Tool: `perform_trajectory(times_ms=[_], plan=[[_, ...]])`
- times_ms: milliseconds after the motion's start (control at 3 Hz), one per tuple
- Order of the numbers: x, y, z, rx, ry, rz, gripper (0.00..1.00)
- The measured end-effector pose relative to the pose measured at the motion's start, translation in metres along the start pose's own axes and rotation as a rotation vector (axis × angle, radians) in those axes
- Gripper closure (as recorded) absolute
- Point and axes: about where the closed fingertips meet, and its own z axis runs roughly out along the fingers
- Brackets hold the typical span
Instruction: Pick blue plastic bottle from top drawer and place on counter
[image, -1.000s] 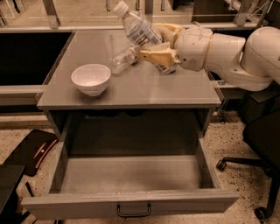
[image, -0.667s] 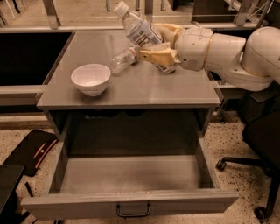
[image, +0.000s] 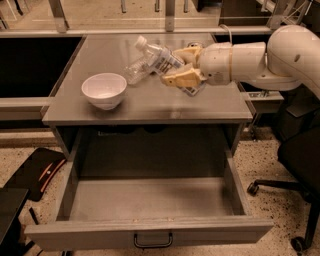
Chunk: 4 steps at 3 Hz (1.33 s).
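Grey and faintly glossy, the bench (image: 215, 102) shows a soft sheen across its top. Near its back edge, right of centre, the tool (image: 171, 67) is clenched on the bottle (image: 156, 53). Its tan fingers (image: 182, 78) close on the labelled body from both sides. The bottle tilts, with its white cap up and toward the back left corner. Its lower end sticks out below the fingers, but contact with the bench cannot be told. A pale clear shape (image: 136, 71) lies just under the cap end; it is another bottle. A white bowl (image: 104, 90) stands upright toward the front left corner, apart from the tool. The white arm (image: 250, 60) reaches in over the right edge. Below the front edge the drawer (image: 80, 235) stands pulled out, with a dark wire handle (image: 152, 243) at the middle of its front. The floor (image: 262, 165) is speckled. An office chair (image: 300, 165) stands at the right, and a dark bag (image: 37, 172) lies at the left.
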Motion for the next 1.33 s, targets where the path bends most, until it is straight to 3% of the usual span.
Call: perform_trajectory(times_ms=[333, 667, 1000, 1333], plan=[[0.046, -0.009, 0.013, -0.008, 0.02, 0.08, 1.0], [0.066, -0.017, 0.022, 0.004, 0.014, 0.124, 1.0], [0.068, -0.017, 0.023, 0.003, 0.013, 0.127, 0.83], [0.068, -0.017, 0.023, 0.003, 0.013, 0.127, 0.6]])
